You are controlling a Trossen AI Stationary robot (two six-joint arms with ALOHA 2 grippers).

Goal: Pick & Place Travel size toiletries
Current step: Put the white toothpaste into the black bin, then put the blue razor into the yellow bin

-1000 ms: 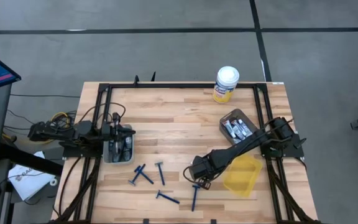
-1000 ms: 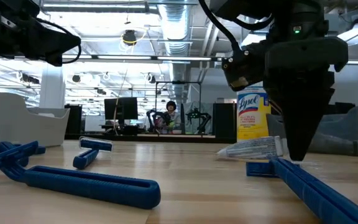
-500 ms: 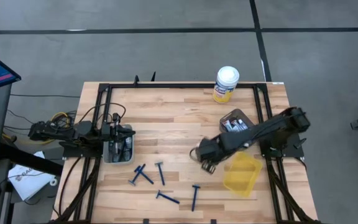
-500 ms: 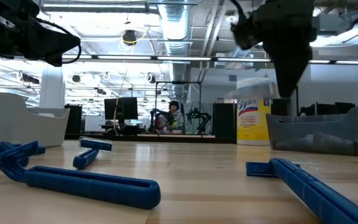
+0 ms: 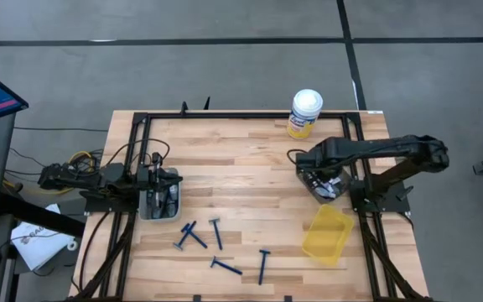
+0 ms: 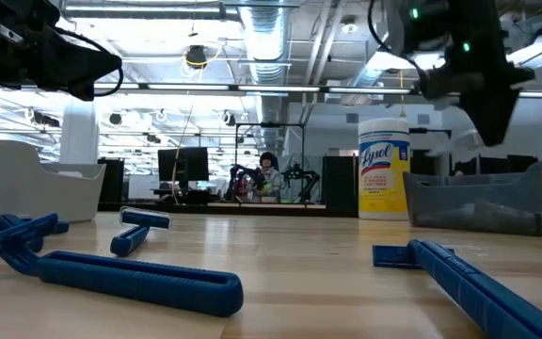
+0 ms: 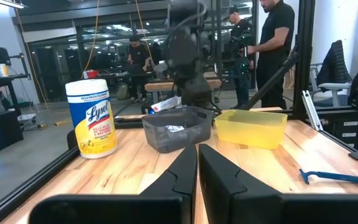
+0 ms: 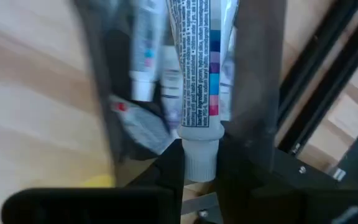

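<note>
Having swung from razors [image 5: 216,233] on table [image 5: 241,159] to over grey bin [image 5: 309,160]; right pincer [image 8: 199,163] clamping tube [image 8: 199,81], abt to drop. Left pincer [image 7: 197,163] together, idling.

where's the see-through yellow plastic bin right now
In the high view the translucent yellow plastic bin sits on the table's right side, just below the dark grey bin of tubes and right of the nearest blue razor.

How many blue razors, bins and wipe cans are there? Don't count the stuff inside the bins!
Thin blue plastic razors loose on the wooden table: 5
Grey plastic bins: 2
Yellow plastic bin: 1
Yellow wipes canister with white lid: 1
Total: 9
</note>
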